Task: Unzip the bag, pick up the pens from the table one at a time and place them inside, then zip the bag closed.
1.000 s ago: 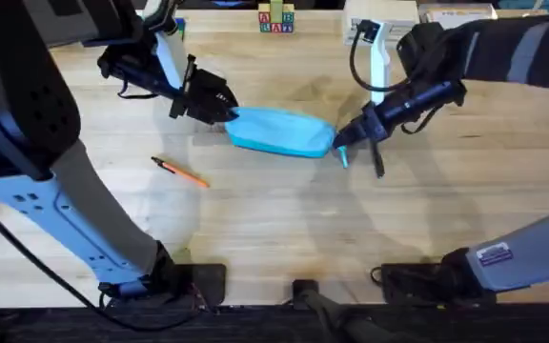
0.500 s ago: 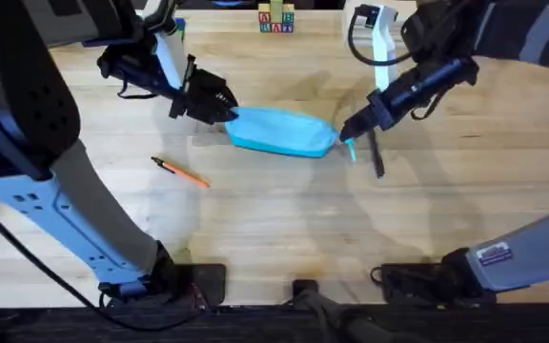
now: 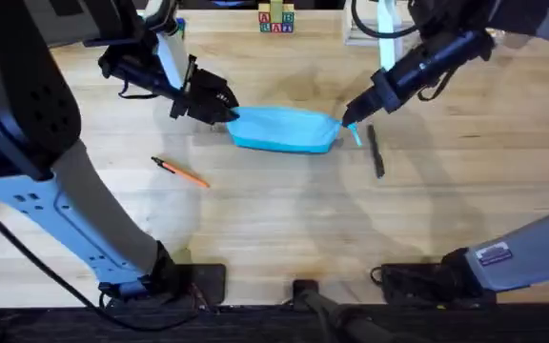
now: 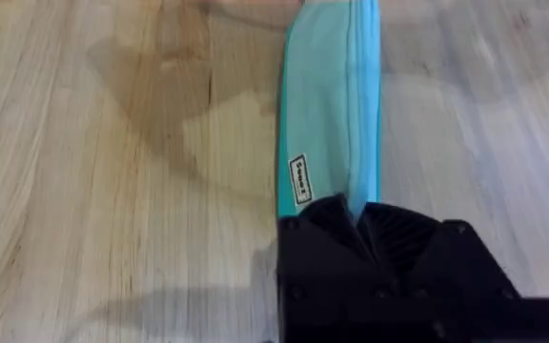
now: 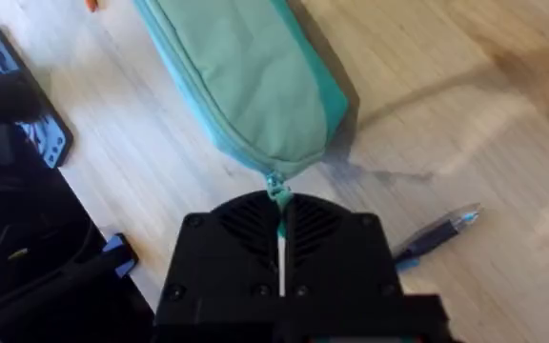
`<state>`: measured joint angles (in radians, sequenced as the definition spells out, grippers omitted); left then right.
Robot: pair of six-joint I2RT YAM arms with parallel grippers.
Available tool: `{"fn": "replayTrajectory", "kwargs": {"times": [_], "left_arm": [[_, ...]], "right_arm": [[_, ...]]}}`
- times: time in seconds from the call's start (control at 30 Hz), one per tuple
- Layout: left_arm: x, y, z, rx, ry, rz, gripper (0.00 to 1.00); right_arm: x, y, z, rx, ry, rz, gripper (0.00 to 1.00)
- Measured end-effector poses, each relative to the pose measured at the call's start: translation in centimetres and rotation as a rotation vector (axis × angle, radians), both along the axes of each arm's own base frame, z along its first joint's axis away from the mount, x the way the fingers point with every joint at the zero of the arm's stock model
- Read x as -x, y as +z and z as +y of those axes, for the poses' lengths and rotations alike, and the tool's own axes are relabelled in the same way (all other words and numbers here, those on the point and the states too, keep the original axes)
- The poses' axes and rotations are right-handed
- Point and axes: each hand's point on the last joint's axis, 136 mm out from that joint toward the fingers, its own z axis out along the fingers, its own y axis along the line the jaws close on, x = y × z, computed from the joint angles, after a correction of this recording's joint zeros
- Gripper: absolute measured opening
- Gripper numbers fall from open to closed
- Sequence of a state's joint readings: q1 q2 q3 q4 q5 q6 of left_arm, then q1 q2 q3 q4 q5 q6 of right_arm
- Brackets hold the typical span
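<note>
Lying across the middle of the surface (image 3: 284, 238) in the overhead view, the bag (image 3: 284, 130) has a gripper at each end. The left gripper (image 3: 225, 110) is clamped onto its left end, and the right gripper (image 3: 349, 120) pinches the small blue pull tab (image 3: 355, 136) at its right end. The black pen (image 3: 376, 151) rests just right of the bag, and the orange pen (image 3: 181, 171) lies apart toward the lower left.

From the left wrist, the bag (image 4: 330, 105) stretches away from the left gripper (image 4: 360, 211), whose fingers (image 4: 317, 229) close on the fabric beside a small label (image 4: 299, 179); the zipper looks shut along the visible length, though the seam is hard to read.

From the right wrist, the right gripper (image 5: 279, 211) is pressed together on the pull tab (image 5: 275, 187) at the bag's (image 5: 251, 81) rounded end, with the black pen (image 5: 437, 232) on the surface (image 5: 446, 105) beside it.
</note>
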<state>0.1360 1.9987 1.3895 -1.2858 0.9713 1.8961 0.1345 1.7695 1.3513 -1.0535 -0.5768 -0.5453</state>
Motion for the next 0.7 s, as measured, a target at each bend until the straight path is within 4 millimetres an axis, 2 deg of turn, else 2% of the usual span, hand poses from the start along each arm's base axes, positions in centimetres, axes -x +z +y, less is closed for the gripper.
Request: {"fn": "replayTrajectory", "kwargs": {"times": [0.5,0.7], "left_arm": [[0.01,-0.01,-0.02,-0.001,-0.001,0.000,0.042],[0.02,0.00,-0.07,0.000,-0.002,0.000,0.042]], "right_arm": [[-0.36,0.64,0.06,0.002,-0.040,0.016,0.030],[0.01,0.68,0.84,0.004,-0.024,0.022,0.030]]}}
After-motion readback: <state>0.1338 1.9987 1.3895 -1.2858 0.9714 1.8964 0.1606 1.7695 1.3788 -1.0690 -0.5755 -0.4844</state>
